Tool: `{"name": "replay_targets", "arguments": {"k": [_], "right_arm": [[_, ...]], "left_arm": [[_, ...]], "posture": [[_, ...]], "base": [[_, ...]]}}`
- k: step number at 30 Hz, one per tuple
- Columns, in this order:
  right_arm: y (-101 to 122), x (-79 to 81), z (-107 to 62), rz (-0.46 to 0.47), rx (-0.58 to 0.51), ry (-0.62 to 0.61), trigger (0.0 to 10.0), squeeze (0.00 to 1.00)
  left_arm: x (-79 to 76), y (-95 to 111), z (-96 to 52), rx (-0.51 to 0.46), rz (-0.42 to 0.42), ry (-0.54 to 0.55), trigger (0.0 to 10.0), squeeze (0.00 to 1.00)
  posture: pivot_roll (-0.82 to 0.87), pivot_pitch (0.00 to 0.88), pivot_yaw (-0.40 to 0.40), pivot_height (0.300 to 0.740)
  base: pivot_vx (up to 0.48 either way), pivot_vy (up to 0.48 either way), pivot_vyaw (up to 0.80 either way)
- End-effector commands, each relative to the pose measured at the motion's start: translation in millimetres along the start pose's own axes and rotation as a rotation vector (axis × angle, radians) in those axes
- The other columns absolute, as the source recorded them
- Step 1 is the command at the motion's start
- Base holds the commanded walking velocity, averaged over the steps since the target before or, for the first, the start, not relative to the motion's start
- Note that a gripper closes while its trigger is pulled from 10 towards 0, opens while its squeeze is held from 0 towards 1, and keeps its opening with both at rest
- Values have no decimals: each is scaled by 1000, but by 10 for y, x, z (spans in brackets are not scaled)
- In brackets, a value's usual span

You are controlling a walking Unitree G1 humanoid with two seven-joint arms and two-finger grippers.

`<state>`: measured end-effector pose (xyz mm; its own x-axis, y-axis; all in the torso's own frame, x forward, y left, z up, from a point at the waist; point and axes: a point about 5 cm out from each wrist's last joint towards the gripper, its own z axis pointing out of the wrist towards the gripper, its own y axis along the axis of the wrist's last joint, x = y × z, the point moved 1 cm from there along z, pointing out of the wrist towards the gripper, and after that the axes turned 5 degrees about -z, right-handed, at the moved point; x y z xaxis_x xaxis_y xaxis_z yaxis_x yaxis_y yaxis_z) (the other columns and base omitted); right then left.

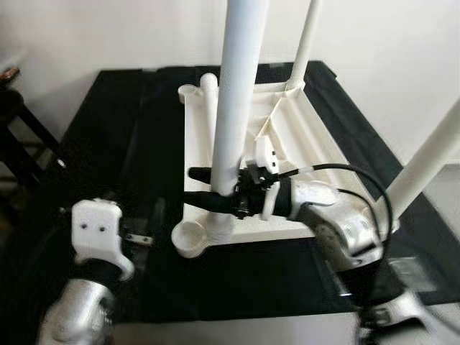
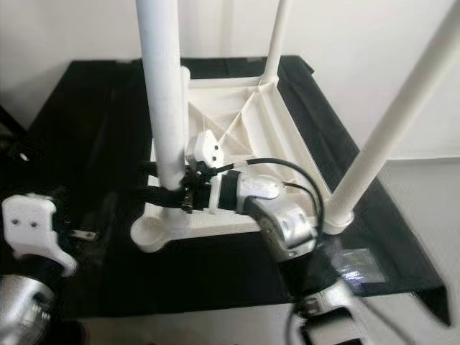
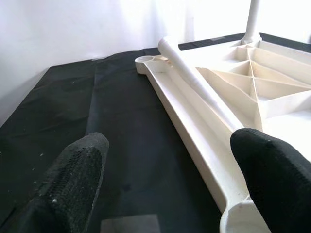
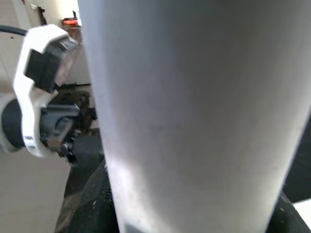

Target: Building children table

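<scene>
White tabletop point(image 1: 302, 136) lies upside down on a black cloth point(image 1: 108, 129), with legs standing at its 1 o'clock point(image 1: 305, 43) and 5 o'clock point(image 1: 424, 165) corners and a loose leg point(image 3: 194, 80) lying along its 9 o'clock rim. Right gripper point(image 1: 208, 188) is clamped on a third upright leg point(image 1: 237, 93) just above the 7 o'clock socket point(image 1: 188, 237). Left gripper point(image 3: 165, 174) hovers at 8 o'clock over the cloth, fingers point(image 3: 77, 170) spread wide, holding nothing.

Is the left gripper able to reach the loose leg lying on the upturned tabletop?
Probably yes. The left gripper is open and points along the tabletop edge toward the lying leg, with only bare black cloth between. The right gripper grips the upright leg nearby, which may crowd it.
</scene>
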<state>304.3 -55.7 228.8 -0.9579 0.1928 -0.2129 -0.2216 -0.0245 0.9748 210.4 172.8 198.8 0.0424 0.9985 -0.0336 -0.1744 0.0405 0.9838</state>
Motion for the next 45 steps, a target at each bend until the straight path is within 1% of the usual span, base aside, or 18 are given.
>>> {"name": "replay_targets", "arguments": {"k": [1, 5, 8, 12, 15, 16, 18, 19, 23, 26, 31, 32, 33, 35, 36, 39, 43, 45], "right_arm": [[26, 7, 117, -18, -15, 18, 10000, 0], [47, -27, 196, -25, -34, 19, 10000, 0], [84, -39, 254, -46, -47, 28, 10000, 0], [151, -57, 296, -25, -88, 42, 10000, 0], [114, -9, 235, -63, -14, 162, 10000, 0], [114, -9, 235, -63, -14, 162, 10000, 0], [64, 36, 115, -82, 52, 294, 10000, 0], [64, 36, 115, -82, 52, 294, 10000, 0], [43, 90, -21, -83, 98, 434, 10000, 0], [45, 53, -75, -86, 106, 463, 10000, 0], [50, -28, -61, -94, 95, 437, 10000, 0], [42, -65, -23, -70, 76, 428, 10000, 0], [42, -65, -23, -70, 76, 428, 10000, 0], [22, -121, 27, -25, 54, 425, 10000, 0], [22, -121, 27, -25, 54, 425, 10000, 0], [21, -212, 25, 16, 40, 422, 10000, 0], [51, -282, -30, 33, 37, 431, 10000, 0], [51, -282, -30, 33, 37, 431, 10000, 0]], "left_arm": [[34, 17, -8, 0, 25, 22, 10000, 0], [82, 62, -7, -16, 43, 55, 10000, 0], [115, 96, -12, -32, 41, 70, 10000, 0], [96, 93, -17, -30, 51, 58, 10000, 0], [77, 92, -16, -31, 61, 44, 10000, 0], [77, 92, -16, -31, 61, 44, 10000, 0], [67, 93, -16, -30, 64, 37, 10000, 0], [67, 93, -16, -30, 64, 37, 10000, 0], [45, 93, -21, -27, 72, 27, 10000, 0], [29, 95, -32, -22, 67, 18, 10000, 0], [14, 99, -51, -18, 65, 6, 10000, 0], [-32, 103, -75, -12, 71, -43, 10000, 0], [-32, 103, -75, -12, 71, -43, 10000, 0], [-116, 114, -133, -5, 88, -145, 10000, 0], [-116, 114, -133, -5, 88, -145, 10000, 0], [-165, 129, -224, 3, 115, -261, 10000, 0], [-154, 154, -304, 16, 89, -344, 10000, 0], [-154, 154, -304, 16, 89, -344, 10000, 0]], "posture": [[14, 157, -23, 740], [24, 168, -29, 740], [27, 178, -31, 740], [29, 184, -31, 740], [28, 187, -30, 740], [28, 187, -30, 740], [28, 188, -31, 740], [28, 188, -31, 740], [27, 189, -31, 740], [29, 196, -34, 740], [30, 209, -35, 740], [35, 222, -35, 740], [35, 222, -35, 740], [40, 238, -38, 740], [40, 238, -38, 740], [45, 258, -42, 740], [51, 285, -45, 740], [51, 285, -45, 740]], "base": [[0, 480, 0], [0, 480, 200], [0, 0, 800], [0, 0, 200], [0, 0, 0], [0, 0, 0], [0, 0, 0], [0, 0, 0], [0, 0, 0], [0, 0, 0], [0, 0, 0], [0, 0, 0], [0, 0, 0], [0, 0, 0], [0, 0, 0], [0, 0, 0], [0, 0, 0], [0, 0, 0]]}}
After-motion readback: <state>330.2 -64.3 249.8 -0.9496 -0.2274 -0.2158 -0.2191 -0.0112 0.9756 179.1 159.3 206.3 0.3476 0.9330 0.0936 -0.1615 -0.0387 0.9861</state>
